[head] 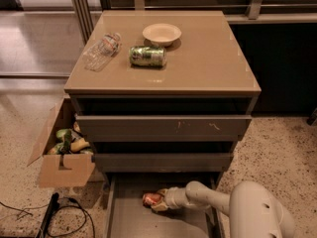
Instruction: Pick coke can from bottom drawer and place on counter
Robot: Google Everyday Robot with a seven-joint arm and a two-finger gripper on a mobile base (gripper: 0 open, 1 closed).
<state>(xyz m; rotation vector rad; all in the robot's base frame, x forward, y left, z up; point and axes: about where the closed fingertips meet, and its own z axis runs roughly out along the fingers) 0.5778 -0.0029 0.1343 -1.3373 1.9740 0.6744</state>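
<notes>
The bottom drawer [130, 223] stood pulled out at the foot of the cabinet, and the coke can [150, 198] lay on its side on the drawer floor, near the back and a little left of the middle. The gripper [157, 202] was down inside that drawer, reaching in from the right on the pale arm [214, 200]. Its fingers [161, 208] were clenched on the coke can: 1 pale finger showed along the can's lower right side, touching it, and the can's right end was tucked into the gripper while its left end stuck out free. The can appeared low, at or just above the drawer floor; which of the 2 could not be told.

Above, the 2 upper drawers [163, 127] were partly open, their fronts scuffed. The counter [218, 68] carried 3 things, all towards its back left: a shallow cream bowl [161, 33], a green can [147, 56] lying on its side just in front of the bowl, and a clear plastic bottle [102, 50] lying on its side to the left of the green can, near the edge. A cardboard box [63, 170] holding greenish and yellowish items sat open on the speckled floor [282, 148] to the left of the cabinet, with a black cable [69, 216] in front of it.
</notes>
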